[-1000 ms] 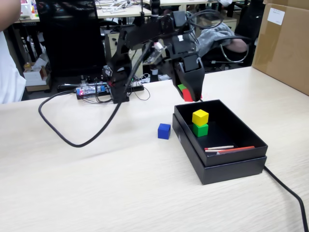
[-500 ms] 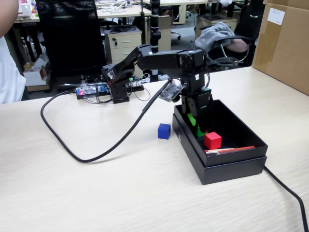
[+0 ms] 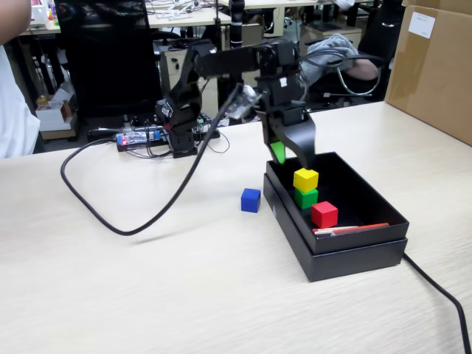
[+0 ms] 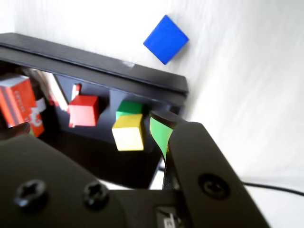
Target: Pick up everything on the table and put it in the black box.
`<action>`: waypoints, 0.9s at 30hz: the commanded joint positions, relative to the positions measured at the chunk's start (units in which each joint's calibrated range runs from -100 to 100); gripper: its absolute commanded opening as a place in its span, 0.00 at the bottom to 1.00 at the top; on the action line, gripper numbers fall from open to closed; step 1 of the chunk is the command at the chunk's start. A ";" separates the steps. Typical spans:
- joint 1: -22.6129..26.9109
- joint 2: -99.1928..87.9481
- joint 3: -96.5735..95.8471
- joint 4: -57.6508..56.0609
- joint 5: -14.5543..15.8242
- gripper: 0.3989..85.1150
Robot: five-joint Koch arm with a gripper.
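Above the black box the gripper hangs spread, empty (wrist view misses its tips).

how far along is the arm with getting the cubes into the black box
Three of four are done: the red cube lies in the shallow matte black box, beside the yellow cube stacked on the green cube. The tool hangs open and empty above. Left: the blue cube on the table.

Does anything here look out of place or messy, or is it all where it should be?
One thing: the blue cube sits alone on the table, outside the black box. The yellow cube sits stacked on the green cube, beside the red cube. Nothing looks spilled or damaged.
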 commanded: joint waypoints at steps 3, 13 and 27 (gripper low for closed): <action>-1.76 -19.91 -8.26 0.06 3.13 0.58; -4.40 -23.01 -35.10 9.13 7.52 0.61; -3.47 4.76 -24.31 10.69 9.52 0.61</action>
